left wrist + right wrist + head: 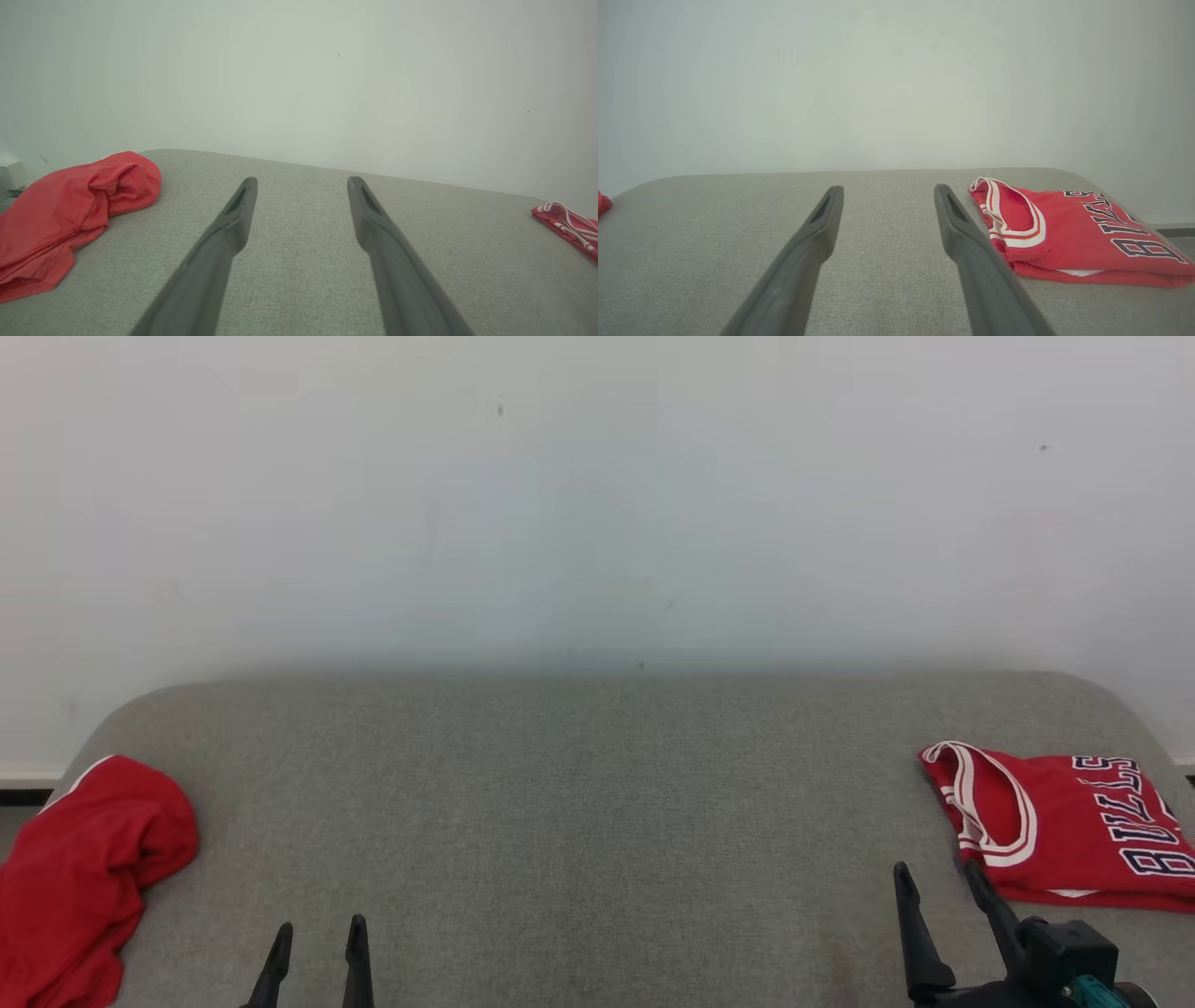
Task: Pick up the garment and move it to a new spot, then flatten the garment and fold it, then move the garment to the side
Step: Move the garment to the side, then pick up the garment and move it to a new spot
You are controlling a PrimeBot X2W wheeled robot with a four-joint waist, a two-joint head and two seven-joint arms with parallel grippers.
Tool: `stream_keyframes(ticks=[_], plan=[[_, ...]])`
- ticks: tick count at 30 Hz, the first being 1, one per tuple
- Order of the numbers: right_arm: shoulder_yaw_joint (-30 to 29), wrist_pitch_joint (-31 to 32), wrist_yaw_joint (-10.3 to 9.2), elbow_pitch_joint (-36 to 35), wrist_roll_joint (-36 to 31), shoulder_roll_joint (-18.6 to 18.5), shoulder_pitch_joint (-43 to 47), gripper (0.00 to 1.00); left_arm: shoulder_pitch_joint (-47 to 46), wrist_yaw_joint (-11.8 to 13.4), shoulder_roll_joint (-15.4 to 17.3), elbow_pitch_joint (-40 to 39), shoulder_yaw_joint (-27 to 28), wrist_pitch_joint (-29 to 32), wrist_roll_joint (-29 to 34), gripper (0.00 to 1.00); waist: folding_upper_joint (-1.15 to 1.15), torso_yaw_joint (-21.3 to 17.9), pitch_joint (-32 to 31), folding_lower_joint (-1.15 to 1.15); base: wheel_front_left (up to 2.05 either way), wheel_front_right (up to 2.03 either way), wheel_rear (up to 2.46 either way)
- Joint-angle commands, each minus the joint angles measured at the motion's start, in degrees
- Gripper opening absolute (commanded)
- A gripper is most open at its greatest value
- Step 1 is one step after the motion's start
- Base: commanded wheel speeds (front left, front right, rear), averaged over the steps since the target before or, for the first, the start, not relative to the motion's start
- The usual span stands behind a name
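The left pincer point(318, 933) hovers low over the near edge of the desk point(597, 803). Its two dark fingers are spread wide apart with nothing between them, which the left wrist view confirms. The right pincer point(935, 873) is in the same state, fingers parted and empty. Its outer finger is just beside the near corner of the folded jersey point(1074, 826), though whether it touches the cloth cannot be told.

The grey fabric top between the two pincers is bare. The folded jersey lies flat at the desk's far right, a neat red packet with white trim at the armhole and dark lettering on top. At the far left a crumpled garment point(84, 859), also red, sits in a loose heap that spills over the desk's left edge. It is well apart from the left pincer. Behind everything stands a plain pale wall point(597, 504).

Judging by this layout, the jersey on the right looks finished: flattened, folded and set aside. The heap on the left looks untouched, so for that piece every step is left to do. It has to be picked up, carried to the open middle, spread flat, folded and moved to the side. The left pincer is the nearer one for starting.
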Motion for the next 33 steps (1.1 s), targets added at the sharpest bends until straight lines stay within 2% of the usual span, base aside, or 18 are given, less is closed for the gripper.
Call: stream_keyframes(ticks=[1,10,18,24,26,27,33], plan=[[-0.7,-0.3,-0.11,0.2,-0.3,0.1,0.9,1.0,1.0,-0.2,-0.1,-0.2,0.7,-0.3,0.5,1.0,0.01,-1.7,-1.5,0.02,0.0,0.0,0.0],[-1.6,-1.0,-0.11,1.5,1.9,0.3,2.1,1.0,1.9,-1.3,-0.5,0.1,2.5,-0.3,0.9,1.0,0.01,-1.8,-1.5,0.02,0.0,0.0,0.0],[-2.1,-2.3,-0.11,2.7,3.5,0.3,2.0,1.0,0.9,-2.0,-0.6,0.3,3.7,-0.3,2.0,1.0,0.01,-0.4,-1.1,0.02,0.0,0.0,0.0],[-1.6,-3.0,-0.11,3.8,4.2,0.3,2.1,1.0,0.2,-2.4,-0.4,1.0,4.4,-0.3,2.5,1.0,0.01,3.5,-1.2,0.02,0.0,0.0,0.0],[-0.4,-3.7,-0.11,4.3,5.1,0.3,2.2,1.0,-1.0,-2.8,1.0,2.6,5.2,-0.2,2.4,1.0,0.01,6.4,-1.1,0.02,0.0,0.0,0.0],[-0.4,-3.7,-0.11,4.3,5.1,0.3,2.2,1.0,-1.0,-2.8,1.0,2.6,5.2,-0.2,2.4,1.0,0.01,6.4,-1.1,0.02,0.0,0.0,0.0],[0.9,-5.0,-0.11,5.9,6.9,0.3,2.0,1.0,-2.8,-3.1,2.4,4.1,4.7,-0.2,3.1,1.0,0.01,13.7,-1.1,0.02,0.0,0.0,0.0]])
